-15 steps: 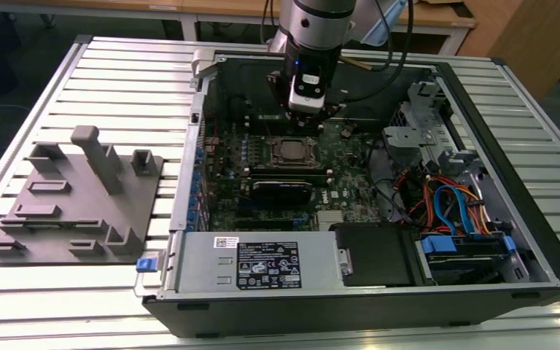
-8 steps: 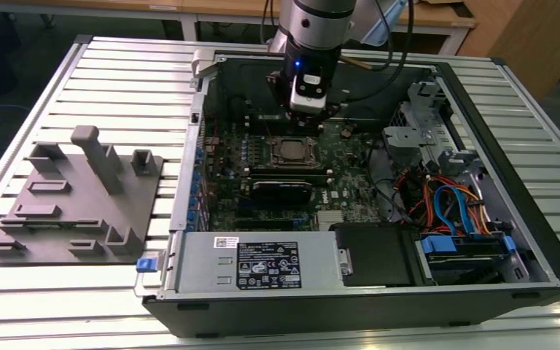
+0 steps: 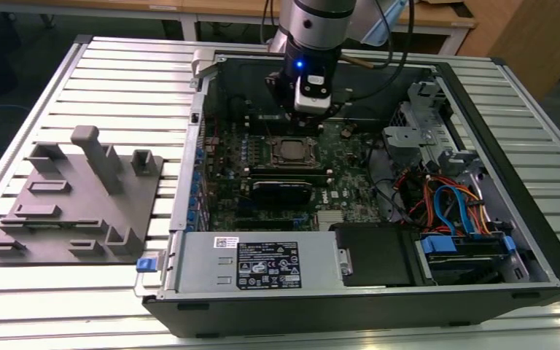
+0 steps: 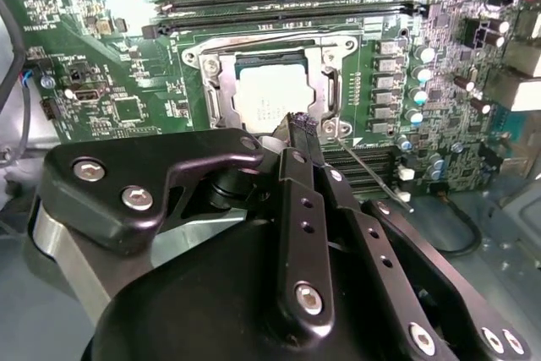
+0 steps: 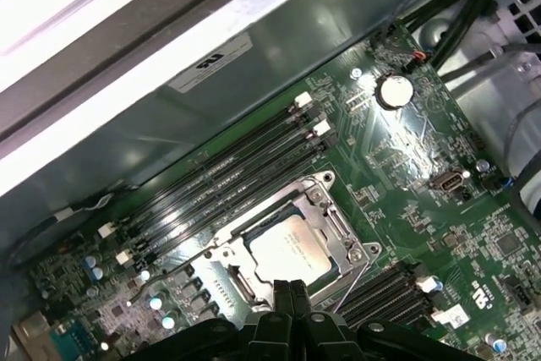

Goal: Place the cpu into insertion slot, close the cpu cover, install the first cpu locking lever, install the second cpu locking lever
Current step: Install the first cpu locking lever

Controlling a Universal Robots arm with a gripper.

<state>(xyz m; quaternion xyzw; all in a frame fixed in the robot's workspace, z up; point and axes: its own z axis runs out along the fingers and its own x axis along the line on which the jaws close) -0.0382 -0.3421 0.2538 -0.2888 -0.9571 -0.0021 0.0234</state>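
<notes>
In the exterior view, the space above the cpu cover [image 3: 290, 152] at the upper middle is open from overhead. The end effector [image 3: 311, 115] hangs at its far edge, fingers pressed together. The case's back wall [image 3: 251, 80] closes in behind. On the exterior view's right, a drive cage [image 3: 411, 135] and tangled cables [image 3: 445, 204] crowd the board. Lower in the frame stand a black card [image 3: 282, 191] and the power-supply box [image 3: 260, 266]. In the second wrist view, a thin locking lever [image 4: 368, 171] juts out from the cover's corner. On the left, a grey fixture tray [image 3: 76, 197] sits on the slatted worktop [image 3: 114, 80].
</notes>
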